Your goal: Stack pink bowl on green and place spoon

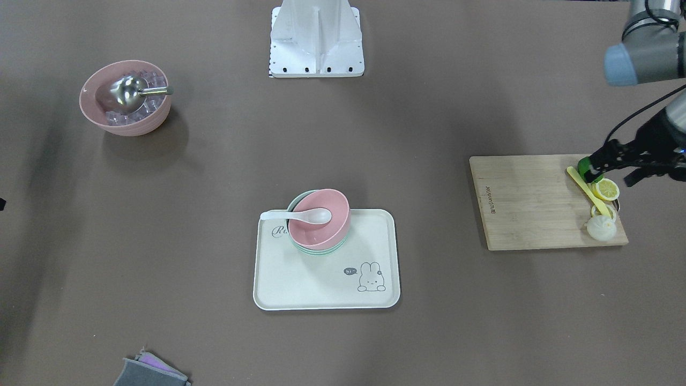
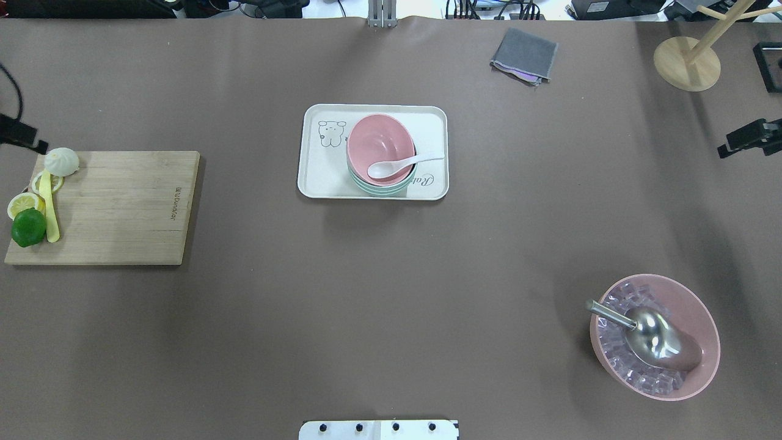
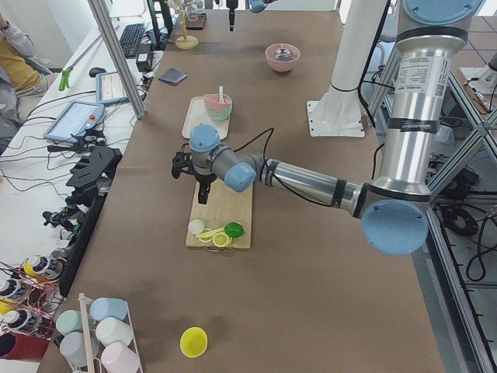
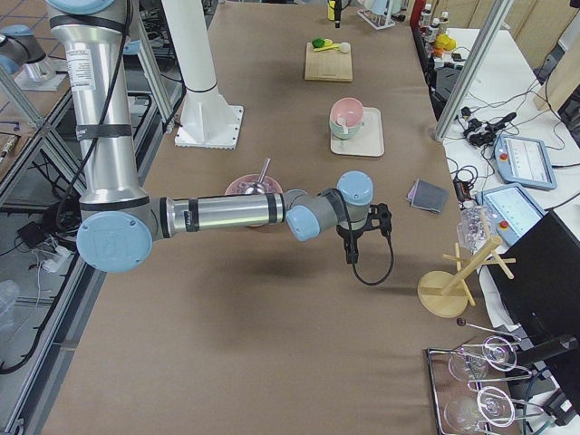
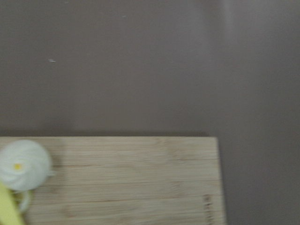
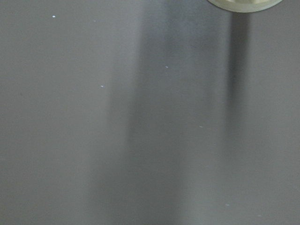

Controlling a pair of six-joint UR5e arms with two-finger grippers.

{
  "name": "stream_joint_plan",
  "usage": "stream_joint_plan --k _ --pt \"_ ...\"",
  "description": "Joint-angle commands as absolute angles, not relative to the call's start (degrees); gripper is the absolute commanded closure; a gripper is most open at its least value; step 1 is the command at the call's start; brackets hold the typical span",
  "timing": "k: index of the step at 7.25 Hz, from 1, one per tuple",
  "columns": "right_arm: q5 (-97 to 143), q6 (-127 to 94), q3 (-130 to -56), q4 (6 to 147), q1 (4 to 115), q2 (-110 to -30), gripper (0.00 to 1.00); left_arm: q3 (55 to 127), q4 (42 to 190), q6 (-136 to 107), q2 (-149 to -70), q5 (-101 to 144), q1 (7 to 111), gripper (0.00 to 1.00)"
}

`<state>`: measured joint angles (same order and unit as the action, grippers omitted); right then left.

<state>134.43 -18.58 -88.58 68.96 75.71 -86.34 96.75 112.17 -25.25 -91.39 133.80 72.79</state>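
The pink bowl [image 1: 321,234] [image 2: 374,139] sits nested in the green bowl [image 1: 316,251] [image 2: 380,189] on the white rabbit tray [image 1: 321,284] [image 2: 317,178] at mid-table. The white spoon [image 1: 316,216] [image 2: 391,168] lies in the pink bowl with its handle over the rim. My left gripper [image 1: 588,172] [image 2: 41,146] hangs over the outer end of the cutting board, far from the tray; its fingers are open and empty. My right gripper [image 2: 723,151] hovers at the table's far right side, also open and empty.
A second pink bowl [image 1: 126,99] [image 2: 657,366] holds ice cubes and a metal scoop. A wooden cutting board [image 1: 530,201] [image 2: 116,208] carries a lime, lemon slices, a bun and a yellow tool. A grey cloth [image 2: 524,55] and a wooden stand [image 2: 687,61] lie at the far edge.
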Motion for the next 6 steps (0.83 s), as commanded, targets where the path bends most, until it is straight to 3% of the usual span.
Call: stream_joint_plan --k 1,2,6 --pt "134.6 -1.2 -81.8 69.1 83.1 -87.5 0.0 93.4 112.3 -6.3 -83.9 133.0 80.7 0.01" --pt "136.2 2.9 -81.1 69.1 84.8 -88.7 0.0 93.6 112.7 -5.5 -80.5 130.5 80.8 0.02" --pt "139.0 2.5 -82.2 68.9 84.8 -87.9 0.0 93.8 113.0 -3.7 -80.4 129.5 80.7 0.02"
